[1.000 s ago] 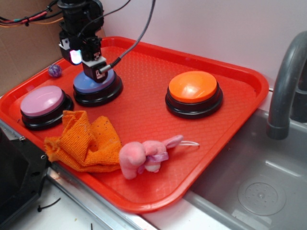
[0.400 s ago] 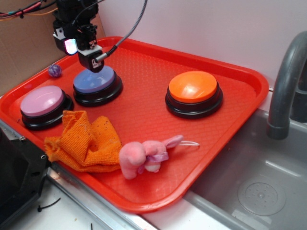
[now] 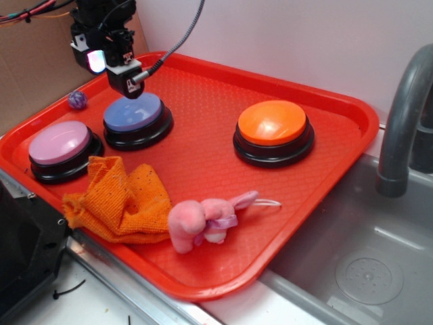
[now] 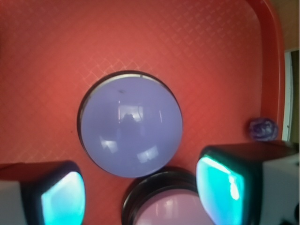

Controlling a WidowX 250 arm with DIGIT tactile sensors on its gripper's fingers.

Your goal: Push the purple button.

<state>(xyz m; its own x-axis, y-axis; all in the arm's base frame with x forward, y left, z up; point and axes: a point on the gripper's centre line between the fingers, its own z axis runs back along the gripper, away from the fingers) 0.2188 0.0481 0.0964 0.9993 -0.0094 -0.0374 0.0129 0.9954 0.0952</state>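
The purple button (image 3: 133, 112) has a periwinkle dome on a black base and sits at the back left of the red tray (image 3: 338, 145). My gripper (image 3: 115, 73) hangs a short way above its far left edge, not touching it. In the wrist view the button (image 4: 130, 123) lies ahead of my gripper (image 4: 140, 199). The two lit teal fingers (image 4: 63, 199) stand wide apart with nothing between them.
A pink-lilac button (image 3: 59, 142) sits left of the purple one and shows in the wrist view (image 4: 171, 211). A small purple ball (image 3: 77, 100) lies behind them. An orange button (image 3: 272, 122), an orange cloth (image 3: 115, 200) and a pink plush (image 3: 203, 218) share the tray. A faucet (image 3: 402, 115) and sink (image 3: 365, 271) are at the right.
My gripper has lifted up and slightly back-left off the purple button's top. It now hangs clear above the button. Nothing else has moved.
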